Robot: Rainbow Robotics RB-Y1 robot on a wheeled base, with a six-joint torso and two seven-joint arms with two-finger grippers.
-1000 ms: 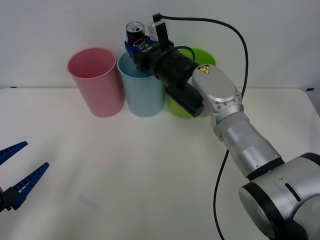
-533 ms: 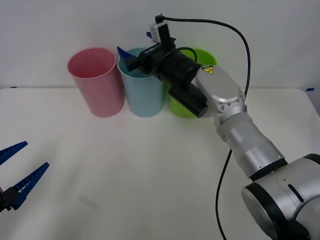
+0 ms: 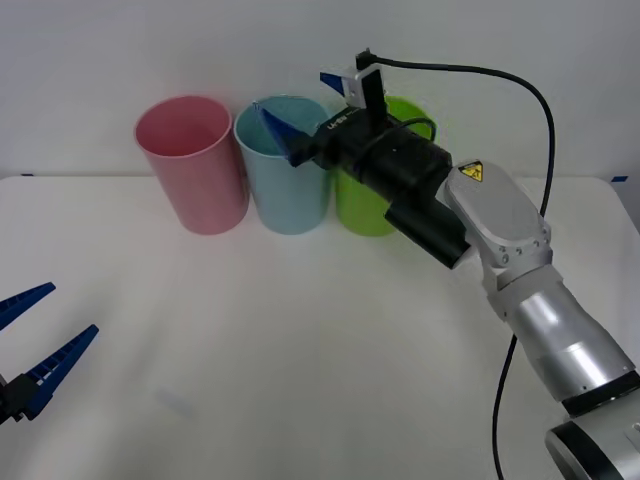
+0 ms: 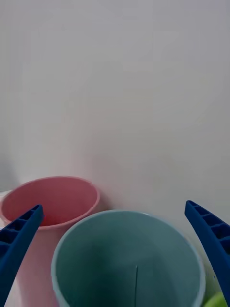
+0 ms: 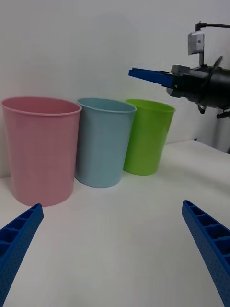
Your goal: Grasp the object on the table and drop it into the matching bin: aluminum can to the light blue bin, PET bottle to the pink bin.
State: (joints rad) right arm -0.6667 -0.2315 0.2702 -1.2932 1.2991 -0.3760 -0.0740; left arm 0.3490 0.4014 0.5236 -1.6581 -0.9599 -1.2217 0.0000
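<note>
Right hand (image 3: 305,115), ribbed blue fingers spread and empty, hangs above the smooth tapered light blue bin (image 3: 287,180); left hand (image 3: 35,345) spread over the white worktop (image 3: 300,350).

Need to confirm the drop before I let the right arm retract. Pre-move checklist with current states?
1. Right claw open and carrying nothing: ok.
2. Right claw above the light blue bin, near its rim: ok.
3. Can inside the light blue bin: cannot tell; the right wrist view shows only the upper inner wall.
4. Pink bin, light blue bin and lime green bin upright in a row: ok.
5. Nothing lying loose on the table: ok.
6. Left claw open, low at the near left, away from the bins: ok.
</note>
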